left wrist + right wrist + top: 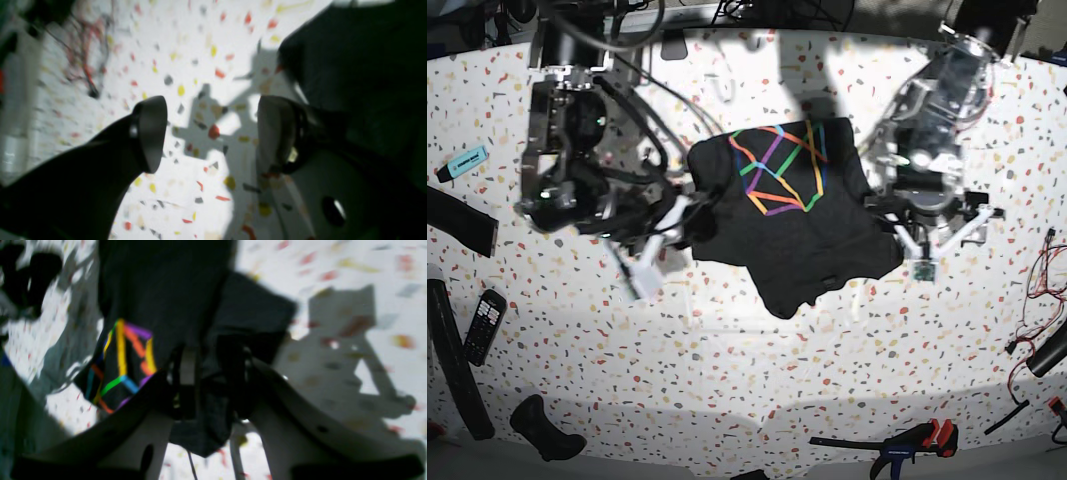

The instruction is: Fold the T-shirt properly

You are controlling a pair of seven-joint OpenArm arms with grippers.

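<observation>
The T-shirt is dark charcoal and lies bunched mid-table, its multicoloured line print facing up. My right gripper is at the shirt's left edge. In the right wrist view the gripper is part open and empty above the dark T-shirt, and the print lies to its left. My left gripper is just off the shirt's right edge. In the left wrist view the gripper is open and empty over bare table, with the T-shirt at the upper right.
The speckled white table carries a teal marker, a black remote and a black strap at the left. A clamp lies at the front edge. Red wires trail at the right.
</observation>
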